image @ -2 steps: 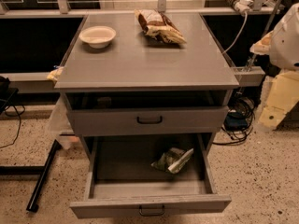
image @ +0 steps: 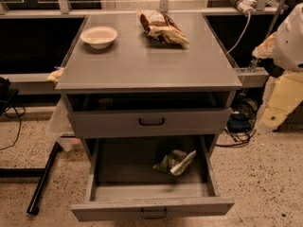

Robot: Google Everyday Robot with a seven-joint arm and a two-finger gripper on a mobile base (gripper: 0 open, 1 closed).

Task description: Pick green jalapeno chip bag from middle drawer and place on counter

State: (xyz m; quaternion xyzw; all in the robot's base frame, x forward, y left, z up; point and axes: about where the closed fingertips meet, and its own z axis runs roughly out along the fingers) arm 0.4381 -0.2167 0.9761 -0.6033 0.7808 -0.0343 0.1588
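One green jalapeno chip bag [image: 174, 162] in middle drawer [image: 118, 207] | tool [image: 281, 100] far right, apart | state: cannot tell

The grey bench [image: 142, 67] is carrying two things. A white bowl [image: 99, 36] is sitting upright at 10 o'clock, near the left edge. A brown-and-cream snack bag [image: 161, 27] is lying at 1 o'clock by the far edge, well apart from the bowl. The pincer [image: 277, 109] is hanging beyond the bench's right side, at 3 o'clock.
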